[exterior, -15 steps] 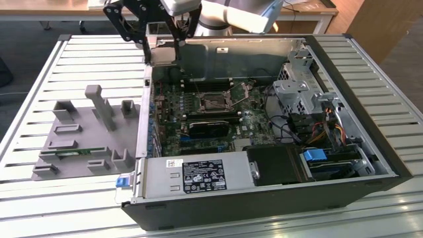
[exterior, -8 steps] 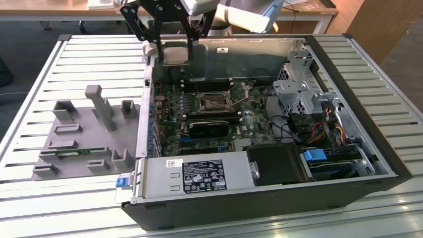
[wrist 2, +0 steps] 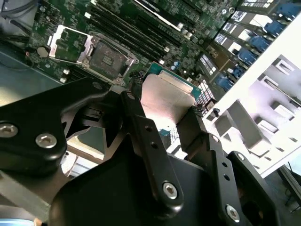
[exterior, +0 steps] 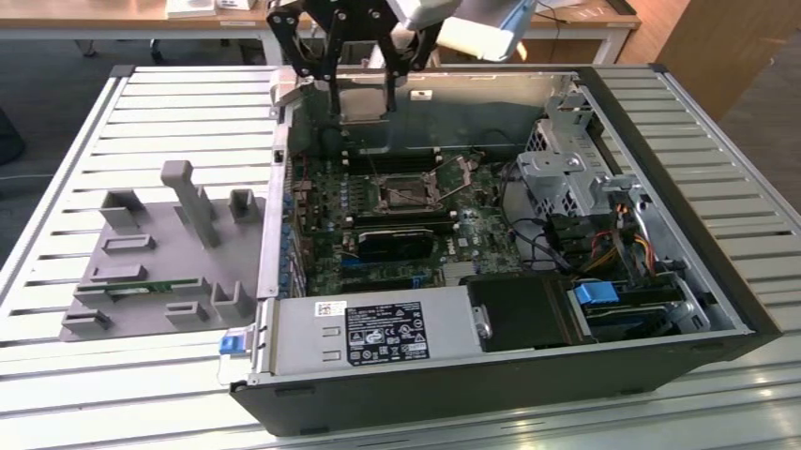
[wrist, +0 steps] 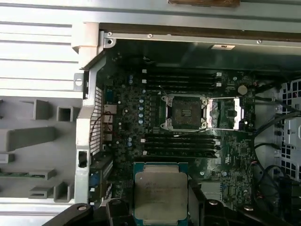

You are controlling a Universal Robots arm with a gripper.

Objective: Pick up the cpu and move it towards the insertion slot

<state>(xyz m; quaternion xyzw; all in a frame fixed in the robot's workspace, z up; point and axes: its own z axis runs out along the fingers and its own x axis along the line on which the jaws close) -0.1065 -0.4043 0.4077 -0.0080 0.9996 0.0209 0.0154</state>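
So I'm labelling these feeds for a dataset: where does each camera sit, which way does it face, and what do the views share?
Exterior view: off the arm, above one end of the open grey computer case, looking down into it; the black gripper hangs at the far end.
First wrist view: on the arm, facing down at the green motherboard; gripper linkage along one edge.
Second wrist view: on the arm, close behind the black fingers, looking obliquely along them.
Shared: both wrist views show the silvery square cpu gripped, and the metal-framed insertion slot.
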